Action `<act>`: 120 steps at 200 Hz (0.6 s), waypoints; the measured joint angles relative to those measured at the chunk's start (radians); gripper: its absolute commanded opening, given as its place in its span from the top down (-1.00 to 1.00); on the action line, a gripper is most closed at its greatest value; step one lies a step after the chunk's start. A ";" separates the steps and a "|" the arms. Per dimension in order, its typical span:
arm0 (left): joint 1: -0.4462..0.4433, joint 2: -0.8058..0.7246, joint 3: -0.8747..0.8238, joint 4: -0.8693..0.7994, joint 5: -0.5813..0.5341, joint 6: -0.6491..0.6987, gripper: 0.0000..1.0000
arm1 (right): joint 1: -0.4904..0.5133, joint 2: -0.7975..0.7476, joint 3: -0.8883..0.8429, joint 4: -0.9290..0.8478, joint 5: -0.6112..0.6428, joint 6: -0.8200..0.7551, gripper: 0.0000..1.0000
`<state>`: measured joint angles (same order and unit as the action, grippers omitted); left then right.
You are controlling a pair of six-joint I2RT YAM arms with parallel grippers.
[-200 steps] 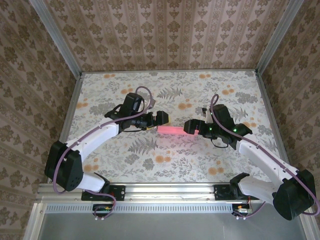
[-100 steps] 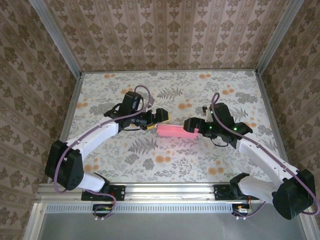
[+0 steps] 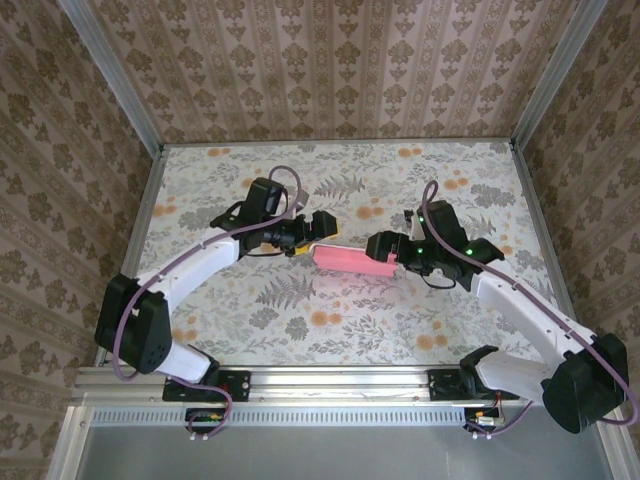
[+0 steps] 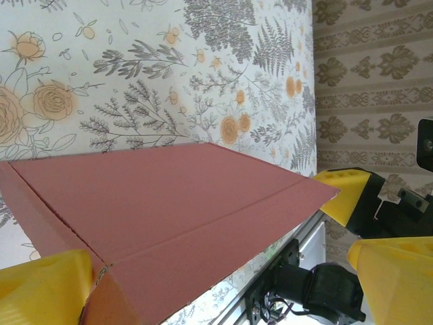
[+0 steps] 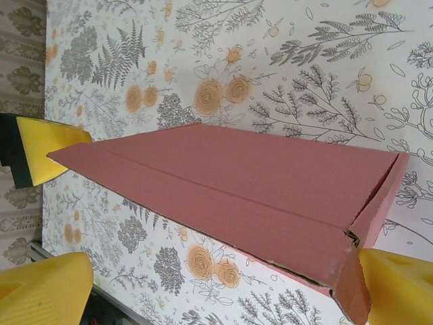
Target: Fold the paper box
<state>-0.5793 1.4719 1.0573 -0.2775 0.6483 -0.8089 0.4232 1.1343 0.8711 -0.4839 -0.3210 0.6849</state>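
— Tipping up since a second ago, the paper box (image 3: pixel 350 258) is showing more face.
— Its long axis is running from my left gripper (image 3: pixel 314 238) to my right gripper (image 3: pixel 386 250); both are standing wide, gripping nothing.

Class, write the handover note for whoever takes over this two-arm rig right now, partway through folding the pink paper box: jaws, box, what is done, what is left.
Left gripper: jaws wide open around the box's left end, one finger at its corner, the other clear.
Right gripper: jaws wide open around the right end, likewise unclamped.
Paper box: mid-table between the two grippers; it is tipped up, not lying flat.
Done: the card looks only partly folded, its end flaps bent.
Left: probably keep tipping the raised panel with both arms, finish folding the box, then back both arms off.
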 measured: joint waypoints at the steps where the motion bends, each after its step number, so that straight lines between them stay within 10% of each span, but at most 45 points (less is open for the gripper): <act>1: 0.000 0.001 0.000 0.000 0.000 0.000 -1.00 | 0.000 0.001 0.000 0.000 0.000 0.000 -0.98; 120: 0.018 0.054 0.055 -0.030 -0.005 0.027 -1.00 | -0.020 0.087 0.055 0.008 0.023 -0.020 -1.00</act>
<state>-0.5610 1.5261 1.1126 -0.3077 0.6434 -0.7818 0.4030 1.2209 0.9264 -0.4755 -0.2985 0.6651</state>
